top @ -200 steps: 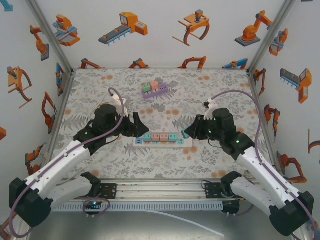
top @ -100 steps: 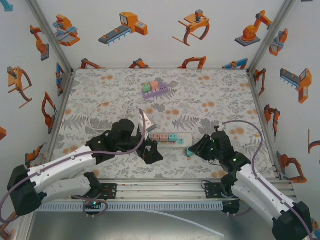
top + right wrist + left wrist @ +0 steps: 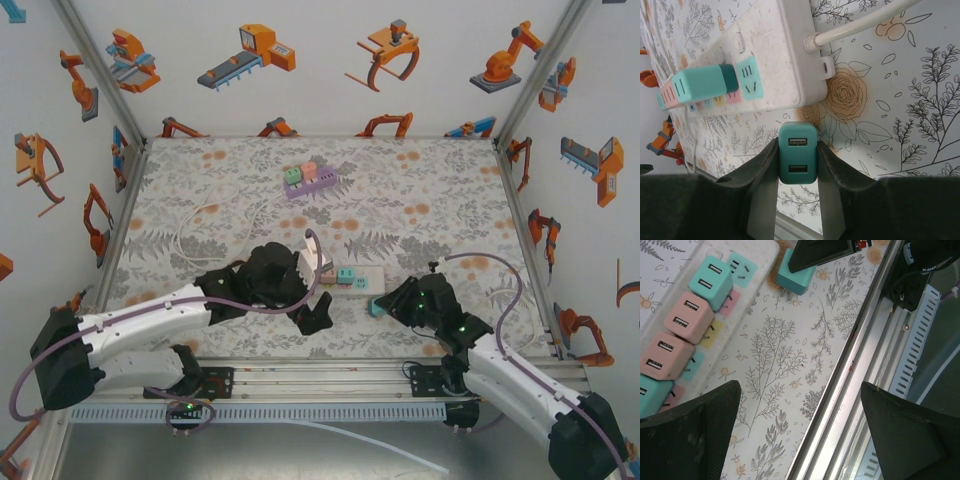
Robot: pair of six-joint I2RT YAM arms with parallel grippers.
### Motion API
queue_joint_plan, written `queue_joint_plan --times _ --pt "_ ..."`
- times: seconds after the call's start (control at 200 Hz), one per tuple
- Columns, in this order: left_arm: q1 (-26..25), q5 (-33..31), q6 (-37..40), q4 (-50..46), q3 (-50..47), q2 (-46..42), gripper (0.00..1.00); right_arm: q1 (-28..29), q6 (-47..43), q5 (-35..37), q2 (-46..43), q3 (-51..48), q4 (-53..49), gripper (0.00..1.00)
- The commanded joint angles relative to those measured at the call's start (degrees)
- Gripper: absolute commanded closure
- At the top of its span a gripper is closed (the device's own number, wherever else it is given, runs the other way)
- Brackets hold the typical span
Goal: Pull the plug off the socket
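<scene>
We note a floral-print tabletop [image 3: 200,190] and walls [image 3: 320,90] dotted with orange robot stickers. Right gripper [image 3: 797,150] pinches the teal plug [image 3: 797,162], just clear of the power strip [image 3: 775,60]. Left gripper [image 3: 800,440] gapes wide, empty. A second ago the plug sat at the strip's end, and the left gripper was by its other end.

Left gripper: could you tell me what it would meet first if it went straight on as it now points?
The left gripper, open, would probably meet the bare table first; beyond lies the teal plug in the right gripper, though depth is unclear.
</scene>
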Motion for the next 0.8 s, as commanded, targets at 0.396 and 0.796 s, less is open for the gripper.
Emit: queue_joint_plan --times 0.396,0.796 --pt "-0.29 -7.15 0.81 3.11 -2.57 -6.58 0.03 0.71 0.49 5.84 -3.31 -0.15 -8.95 0.48" --pt "-0.12 -14.04 0.19 2.8 -3.82 -10.7 0.03 0.71 -11.2 9.74 -9.53 9.04 -16.72 0.42"
